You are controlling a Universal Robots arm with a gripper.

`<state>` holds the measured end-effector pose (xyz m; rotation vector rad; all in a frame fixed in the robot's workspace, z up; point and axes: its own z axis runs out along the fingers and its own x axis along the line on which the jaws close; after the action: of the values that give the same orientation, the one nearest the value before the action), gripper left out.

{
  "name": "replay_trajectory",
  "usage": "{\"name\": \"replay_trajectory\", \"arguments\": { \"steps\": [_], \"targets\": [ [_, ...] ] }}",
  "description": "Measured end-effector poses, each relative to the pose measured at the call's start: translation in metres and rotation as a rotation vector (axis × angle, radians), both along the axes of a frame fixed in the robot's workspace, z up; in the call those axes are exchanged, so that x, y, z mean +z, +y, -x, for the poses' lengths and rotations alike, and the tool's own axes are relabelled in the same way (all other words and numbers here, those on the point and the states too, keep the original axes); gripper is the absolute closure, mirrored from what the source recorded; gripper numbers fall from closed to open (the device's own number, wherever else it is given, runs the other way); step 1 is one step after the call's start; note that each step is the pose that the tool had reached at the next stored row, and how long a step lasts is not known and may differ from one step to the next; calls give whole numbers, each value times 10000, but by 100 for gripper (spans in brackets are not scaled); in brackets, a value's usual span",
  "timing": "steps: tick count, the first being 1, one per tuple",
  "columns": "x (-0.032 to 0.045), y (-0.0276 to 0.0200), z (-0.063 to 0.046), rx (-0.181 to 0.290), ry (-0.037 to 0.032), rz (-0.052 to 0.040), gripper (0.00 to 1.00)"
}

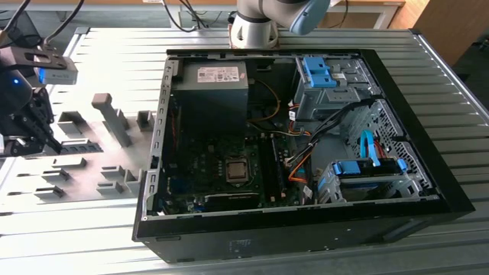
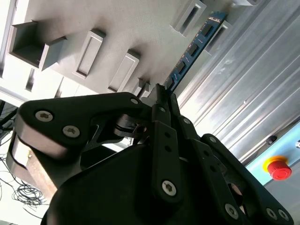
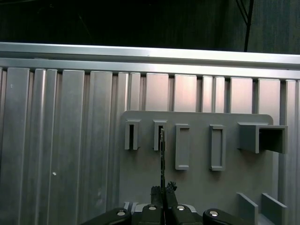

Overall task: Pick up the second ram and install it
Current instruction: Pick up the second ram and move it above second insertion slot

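Note:
The second ram (image 2: 194,47) is a long, narrow blue-green stick with dark chips. It reaches out from my gripper (image 2: 161,91) over the grey holder plate (image 2: 140,28). The fingers are shut on it near its middle. In the first wrist view the ram (image 3: 162,157) shows edge-on, running from my gripper (image 3: 163,190) to a slotted holder block (image 3: 159,136). In the exterior view my gripper (image 1: 47,146) is at the far left with the ram (image 1: 80,148) as a dark strip beside it. I cannot tell whether the stick still rests in a holder.
An open black computer case (image 1: 428,189) lies on the slatted metal table (image 1: 114,240), with its motherboard (image 1: 229,172) and dark memory slots (image 1: 271,166) exposed. Grey holder blocks (image 1: 103,112) stand between the gripper and the case. A red stop button (image 2: 280,168) sits off the table.

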<state>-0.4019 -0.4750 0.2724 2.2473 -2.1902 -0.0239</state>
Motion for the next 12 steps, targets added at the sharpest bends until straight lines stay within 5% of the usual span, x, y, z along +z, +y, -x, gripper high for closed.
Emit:
{"name": "replay_trajectory", "arguments": {
  "steps": [12],
  "targets": [
    [29,0,0,0,0,0,86]
  ]
}}
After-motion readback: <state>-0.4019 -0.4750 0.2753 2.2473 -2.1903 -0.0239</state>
